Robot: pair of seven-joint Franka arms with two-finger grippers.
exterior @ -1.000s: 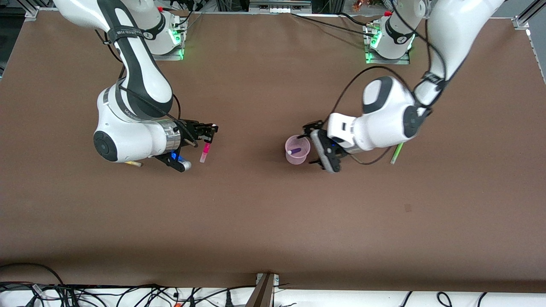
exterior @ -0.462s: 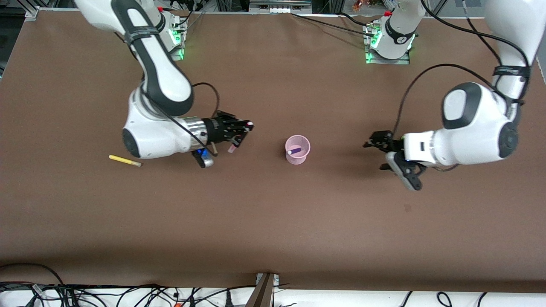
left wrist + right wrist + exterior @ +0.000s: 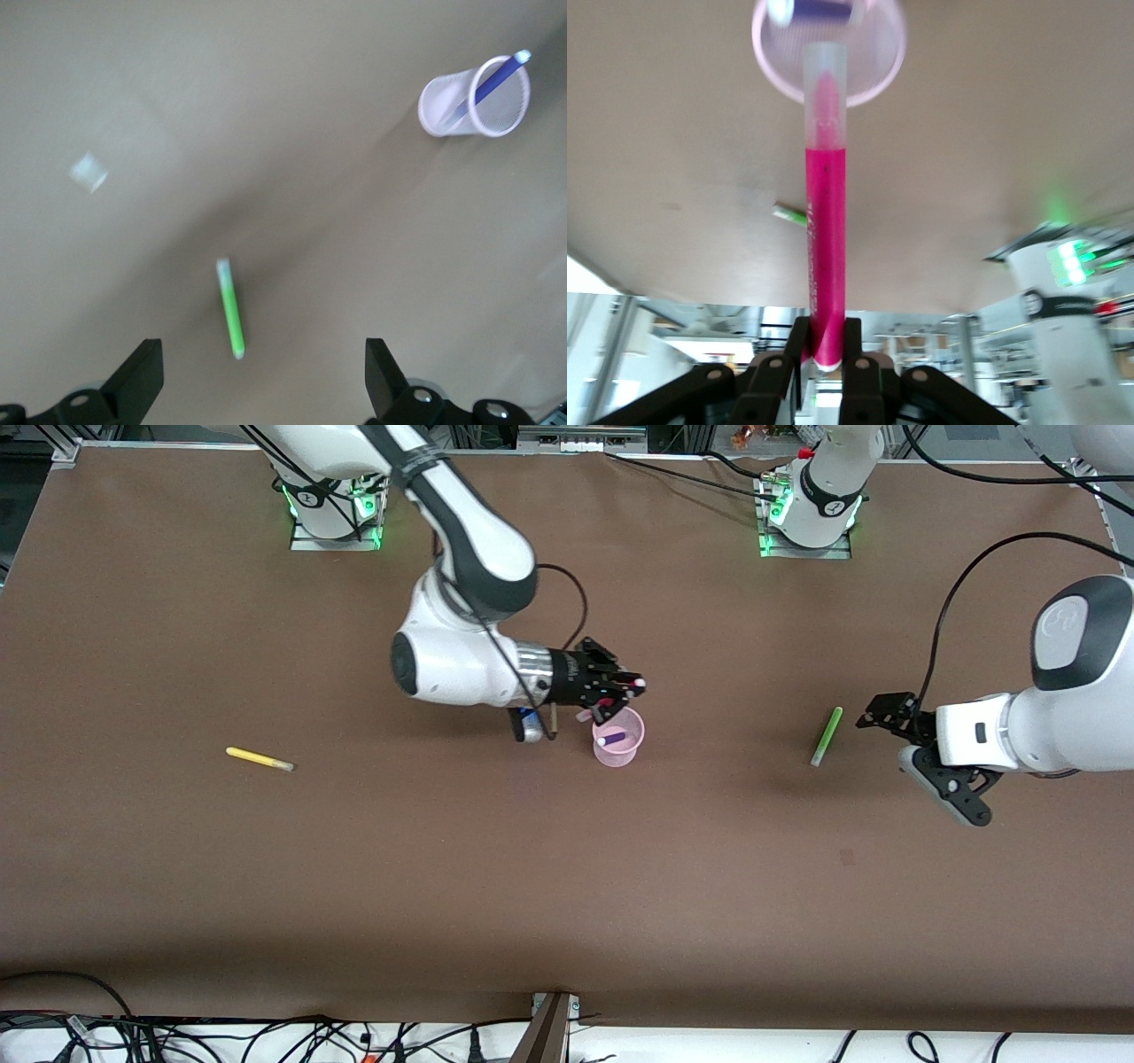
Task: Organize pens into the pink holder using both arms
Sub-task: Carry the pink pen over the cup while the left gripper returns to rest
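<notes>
The pink holder (image 3: 631,751) stands mid-table with the purple pen (image 3: 611,739) leaning inside it. My right gripper (image 3: 620,691) is shut on the magenta pen (image 3: 605,710) and holds it high above the table near the holder; in the right wrist view the magenta pen (image 3: 826,221) points its pale tip at the holder (image 3: 766,62). My right gripper (image 3: 826,345) clamps its end. The green pen (image 3: 827,736) lies toward the left arm's end. My left gripper (image 3: 881,716) is open and empty beside it, and in the left wrist view it (image 3: 260,381) is over the green pen (image 3: 230,307). The yellow pen (image 3: 259,759) lies toward the right arm's end.
The brown table (image 3: 567,886) is bare apart from the pens and holder. The green-lit arm bases (image 3: 806,505) stand along the edge farthest from the front camera. The holder (image 3: 474,97) also shows in the left wrist view.
My right gripper has carried the magenta pen from the right arm's end of the table toward the holder. My left gripper has pulled away from the holder, uncovering the green pen.
</notes>
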